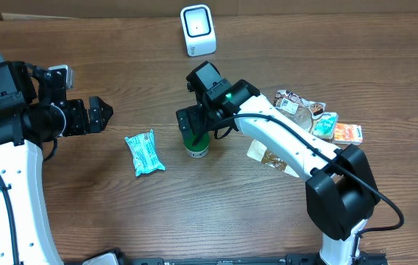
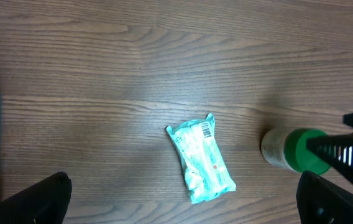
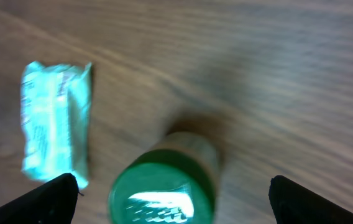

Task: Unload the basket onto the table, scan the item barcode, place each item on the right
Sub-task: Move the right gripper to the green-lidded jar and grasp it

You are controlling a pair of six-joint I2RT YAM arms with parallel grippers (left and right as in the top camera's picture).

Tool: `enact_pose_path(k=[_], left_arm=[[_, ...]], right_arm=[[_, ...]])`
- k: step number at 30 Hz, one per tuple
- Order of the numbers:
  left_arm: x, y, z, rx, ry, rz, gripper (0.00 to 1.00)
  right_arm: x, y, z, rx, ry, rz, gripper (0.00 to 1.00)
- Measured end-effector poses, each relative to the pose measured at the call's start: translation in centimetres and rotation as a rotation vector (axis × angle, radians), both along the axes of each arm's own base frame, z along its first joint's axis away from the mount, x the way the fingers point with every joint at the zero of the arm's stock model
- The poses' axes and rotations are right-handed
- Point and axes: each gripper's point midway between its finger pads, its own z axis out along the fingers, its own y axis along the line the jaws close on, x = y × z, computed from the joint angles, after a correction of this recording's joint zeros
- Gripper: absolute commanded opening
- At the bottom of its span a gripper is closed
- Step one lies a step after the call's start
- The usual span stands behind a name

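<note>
The fingers (image 3: 47, 200) of my right gripper (image 3: 175, 199) are spread wide and hold nothing. They hang just above the green-capped bottle (image 1: 197, 149), which stands upright mid-table. My wrist bends down over it, and my forearm runs back diagonally to the base at the near right edge. My left gripper (image 1: 104, 115) is also spread wide and empty, pointing rightward from the left side. The teal packet (image 1: 144, 152) lies flat between both grippers, barcode (image 2: 206, 129) up. The scanner (image 1: 198, 29) sits at the far edge.
</note>
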Motion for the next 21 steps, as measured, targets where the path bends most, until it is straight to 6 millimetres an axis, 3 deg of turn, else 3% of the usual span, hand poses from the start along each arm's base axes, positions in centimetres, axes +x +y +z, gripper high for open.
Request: enact_pose_path(k=[5,12,21], left_arm=[[0.0,0.0,0.0,0.000,0.000,0.000,1.00],[0.0,0.0,0.0,0.000,0.000,0.000,1.00],[0.0,0.0,0.0,0.000,0.000,0.000,1.00]], right_arm=[[-0.8,0.8,-0.1,0.035,0.030,0.061,0.99],[-2.7,0.0,-0.8,-0.040,-0.006,0.370,0.99],[-2.1,0.3,-1.5,-0.071,-0.094,0.561,0.97]])
